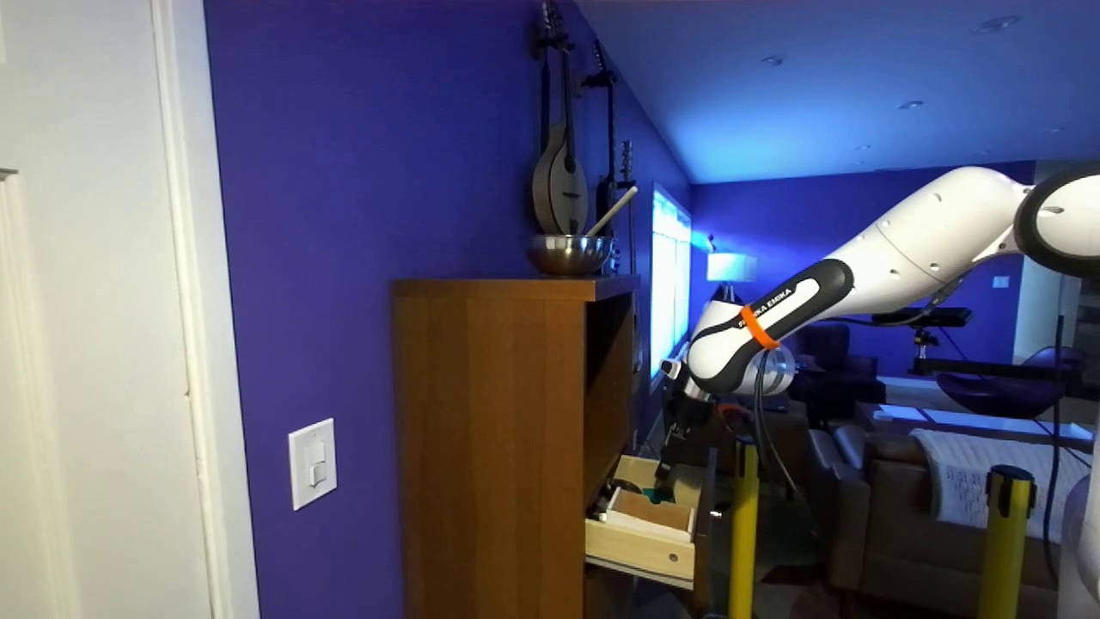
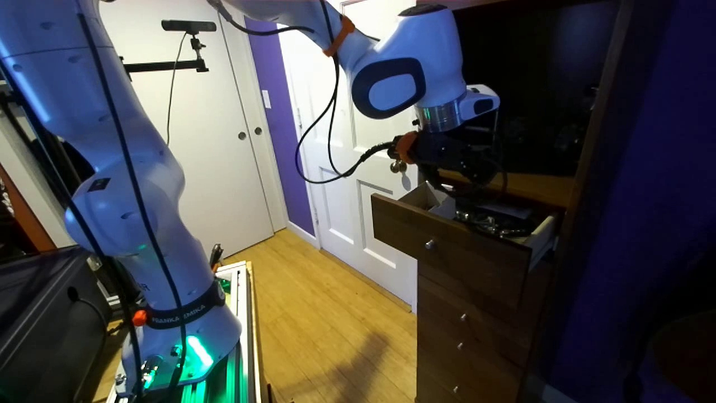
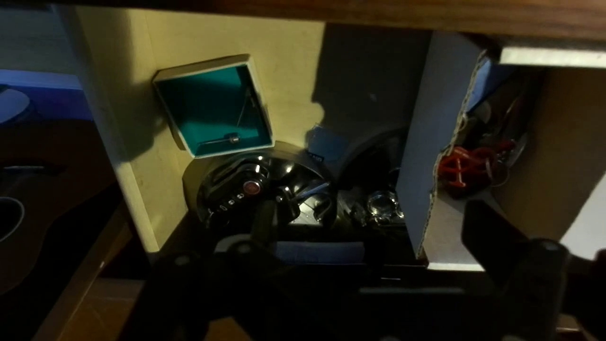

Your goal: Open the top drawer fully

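The top drawer point(image 1: 636, 550) of the brown cabinet point(image 1: 490, 430) is pulled part-way out, with pale wood sides. In an exterior view its brown front point(image 2: 453, 246) carries a small metal handle point(image 2: 429, 244). My gripper point(image 1: 663, 468) points down into the drawer from above, behind the front, in both exterior views point(image 2: 472, 184). In the wrist view the drawer's interior point(image 3: 284, 47) fills the picture, with its front along the top edge. My gripper's fingers point(image 3: 371, 220) are spread wide, with nothing held between them. Whether the fingertips touch the contents is unclear.
The drawer holds a teal-lined box point(image 3: 218, 113), a round tin with a key fob point(image 3: 241, 189), and a cardboard box point(image 3: 426, 142) with red items. More closed drawers point(image 2: 475, 336) lie below. A metal bowl point(image 1: 570, 255) stands on the cabinet. Yellow posts point(image 1: 744, 533) stand nearby.
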### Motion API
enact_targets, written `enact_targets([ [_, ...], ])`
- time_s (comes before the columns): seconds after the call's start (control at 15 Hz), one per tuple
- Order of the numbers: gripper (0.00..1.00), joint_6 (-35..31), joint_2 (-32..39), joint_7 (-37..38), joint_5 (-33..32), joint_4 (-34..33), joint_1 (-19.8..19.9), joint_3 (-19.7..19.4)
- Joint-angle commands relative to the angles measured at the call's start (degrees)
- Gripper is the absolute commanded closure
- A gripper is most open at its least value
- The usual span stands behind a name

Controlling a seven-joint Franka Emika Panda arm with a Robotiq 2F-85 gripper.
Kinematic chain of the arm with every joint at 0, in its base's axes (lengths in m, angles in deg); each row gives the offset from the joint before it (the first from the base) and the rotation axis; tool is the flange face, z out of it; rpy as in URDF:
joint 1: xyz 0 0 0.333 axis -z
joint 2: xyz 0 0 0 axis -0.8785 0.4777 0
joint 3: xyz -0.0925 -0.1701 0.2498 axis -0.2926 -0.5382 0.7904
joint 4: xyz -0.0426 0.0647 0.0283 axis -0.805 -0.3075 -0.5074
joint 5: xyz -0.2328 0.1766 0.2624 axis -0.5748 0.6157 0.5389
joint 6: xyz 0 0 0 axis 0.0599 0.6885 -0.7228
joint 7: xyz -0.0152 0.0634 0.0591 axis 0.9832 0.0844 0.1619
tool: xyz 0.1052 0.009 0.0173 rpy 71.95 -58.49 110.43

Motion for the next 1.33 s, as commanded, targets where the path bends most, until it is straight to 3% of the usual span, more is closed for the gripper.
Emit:
enact_targets([
  [0.0, 0.0, -1.2, 2.22, 0.64, -1.39, 0.16, 0.83, 0.64],
  [0.67, 0.0, 2.4, 4.48, 5.71, -11.34, -0.58, 4.29, 0.07],
  [1.27, 0.0, 12.1, 4.12, 10.16, -17.22, -2.05, 5.89, -0.54],
])
